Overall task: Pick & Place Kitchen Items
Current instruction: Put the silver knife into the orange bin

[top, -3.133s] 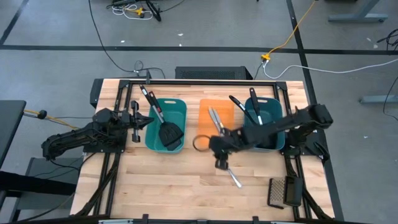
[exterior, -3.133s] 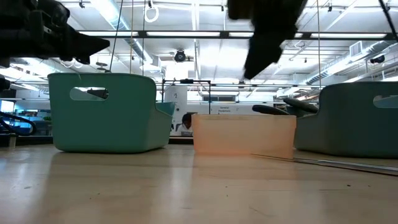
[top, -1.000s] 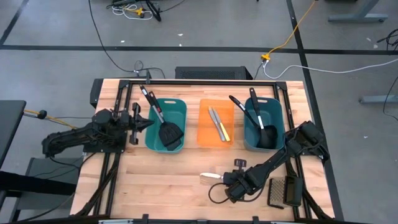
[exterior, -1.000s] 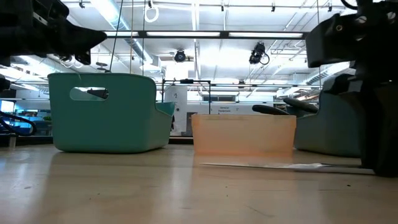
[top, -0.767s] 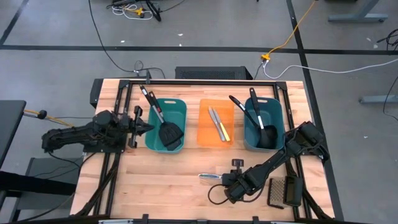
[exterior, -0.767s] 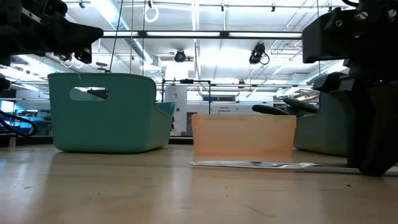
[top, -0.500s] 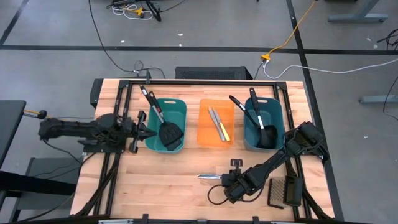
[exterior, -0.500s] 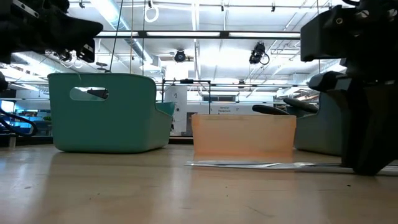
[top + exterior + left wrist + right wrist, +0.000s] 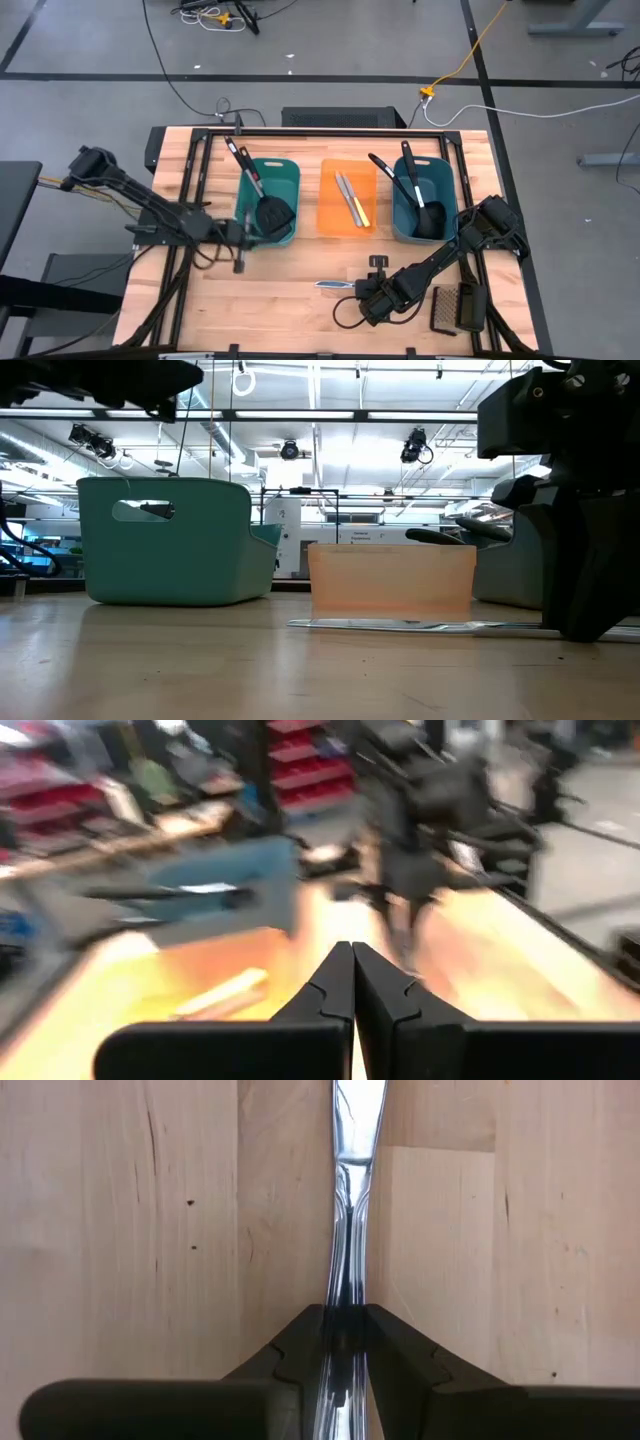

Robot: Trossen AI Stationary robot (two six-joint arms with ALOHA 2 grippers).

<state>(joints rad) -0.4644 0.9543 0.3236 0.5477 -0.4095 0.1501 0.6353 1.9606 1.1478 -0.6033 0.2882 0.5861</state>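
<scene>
The right gripper (image 9: pixel 365 287) sits low on the wooden table (image 9: pixel 290 300), in the lower middle of the high view, its fingers (image 9: pixel 300 1342) pinched on the handle of a silver knife (image 9: pixel 334 284) that lies flat on the boards with its blade pointing toward the frame's left. In the low view the same knife (image 9: pixel 400 624) stretches along the tabletop just in front of the orange bin (image 9: pixel 392 578), with the dark bulk of the right arm filling the right edge. The left gripper (image 9: pixel 240 260) hangs at the lower left corner of the left teal bin (image 9: pixel 268 200), its fingers (image 9: pixel 335 990) pressed together on nothing. That bin holds a black slotted spatula (image 9: pixel 272 212), and a second dark handle leans out over its upper left rim. The orange bin (image 9: pixel 348 198) in the middle carries two small knives, one with a yellow handle (image 9: pixel 360 212). The right teal bin (image 9: pixel 425 195) holds black ladles (image 9: pixel 420 200). A dark mesh object (image 9: pixel 455 308) lies at the table's lower right corner, close behind the right arm. Around the table is grey floor crossed by cables, and the low view looks out on a bright hall with ceiling lights.
</scene>
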